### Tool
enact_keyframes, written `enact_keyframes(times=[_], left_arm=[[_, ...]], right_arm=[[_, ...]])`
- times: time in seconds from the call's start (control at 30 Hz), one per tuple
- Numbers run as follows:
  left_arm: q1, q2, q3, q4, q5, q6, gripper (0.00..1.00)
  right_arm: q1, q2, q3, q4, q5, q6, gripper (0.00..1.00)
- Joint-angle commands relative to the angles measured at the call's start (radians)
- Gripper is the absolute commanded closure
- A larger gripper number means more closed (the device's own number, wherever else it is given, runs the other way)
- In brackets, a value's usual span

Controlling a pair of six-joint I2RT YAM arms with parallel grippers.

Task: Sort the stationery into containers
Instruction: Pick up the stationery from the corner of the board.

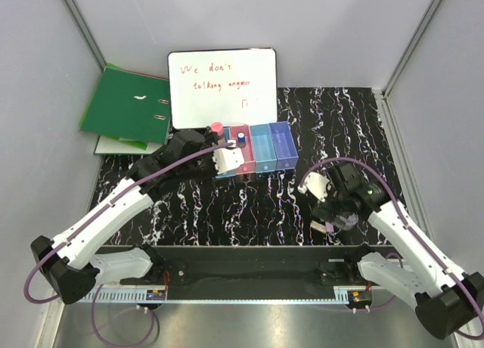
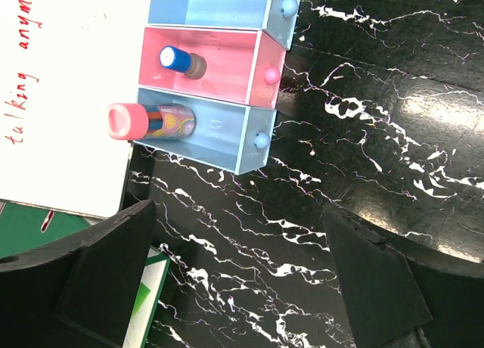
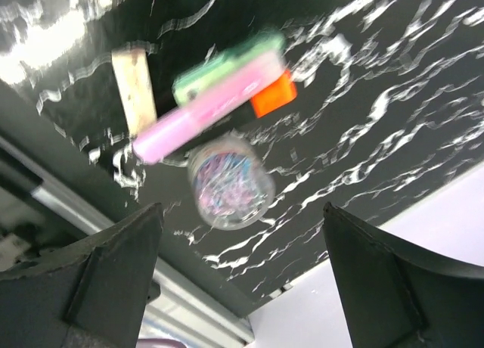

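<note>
The pot, clear and full of coloured bits, sits upright on the table, touching a small heap: pink bar lying across, green stick alongside it, the marker poking its orange-red end out from beneath. A pale wooden-looking piece lies just beside. The wrist view is blurred, so how they overlap is hard to read.

Right gripper hangs over that heap, jaws spread wide, nothing in them. The pot lines up between the fingers, so I'd call it the likely pick.

To do it well: come straight down, centre the pot, and keep the finger on the heap side off the bar, which would drag along. Close gently; round clear plastic may slip or tip.

The heap is on the right near side, well apart from the bins at the back by the whiteboard. There, a cylinder leans in an end blue bin and a tube stands in the pink one. Left gripper hovers near them, fully open and empty, so mind that arm on the carry across.
</note>
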Motion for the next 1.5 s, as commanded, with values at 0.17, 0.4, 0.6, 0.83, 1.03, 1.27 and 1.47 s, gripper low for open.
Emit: enact_keyframes(times=[0.17, 0.4, 0.6, 0.83, 1.03, 1.27, 1.47], left_arm=[[-0.013, -0.028, 0.047, -0.036, -0.011, 0.009, 0.01], [-0.018, -0.041, 0.034, -0.044, -0.019, 0.024, 0.01], [-0.018, -0.024, 0.044, -0.044, -0.020, 0.032, 0.01], [-0.018, -0.002, 0.067, -0.044, -0.023, 0.027, 0.01], [-0.018, -0.001, 0.074, -0.048, -0.014, 0.020, 0.01], [-0.019, -0.002, 0.079, -0.050, -0.006, 0.008, 0.01], [-0.021, -0.005, 0.085, -0.053, -0.011, 0.004, 0.01]], right_arm=[[-0.289, 0.091, -0.082, 0.026, -0.137, -0.206, 0.07], [-0.425, 0.218, -0.008, 0.043, -0.264, -0.252, 0.09], [-0.425, 0.214, -0.064, 0.072, -0.267, -0.258, 0.08], [-0.425, 0.209, -0.139, 0.086, -0.269, -0.255, 0.09], [-0.434, 0.188, -0.180, 0.109, -0.264, -0.254, 0.18], [-0.459, 0.208, -0.191, 0.137, -0.257, -0.254, 0.30], [-0.466, 0.220, -0.194, 0.161, -0.254, -0.252, 0.78]])
